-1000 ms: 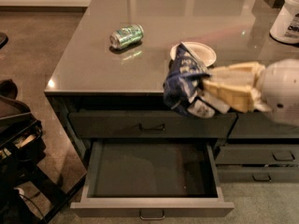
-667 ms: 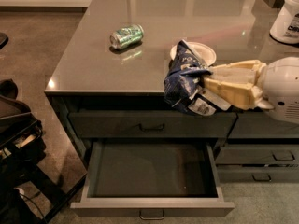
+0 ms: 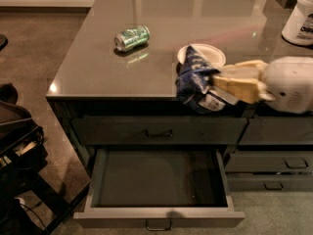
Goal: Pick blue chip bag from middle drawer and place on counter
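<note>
My gripper reaches in from the right, its yellowish fingers shut on the blue chip bag. The crumpled dark-blue bag hangs at the front edge of the counter, partly over it and in front of a white bowl. The middle drawer stands pulled open below, its dark interior bare. The white arm housing sits at the right edge of the view.
A green drink can lies on its side on the counter's left part. A white bowl sits behind the bag. A white tub stands at the far right. Shut drawers flank the open one. Dark equipment sits on the floor at left.
The gripper with the bag has sunk slightly and moved a little toward the counter, so the bag sits farther over the counter's front edge.
</note>
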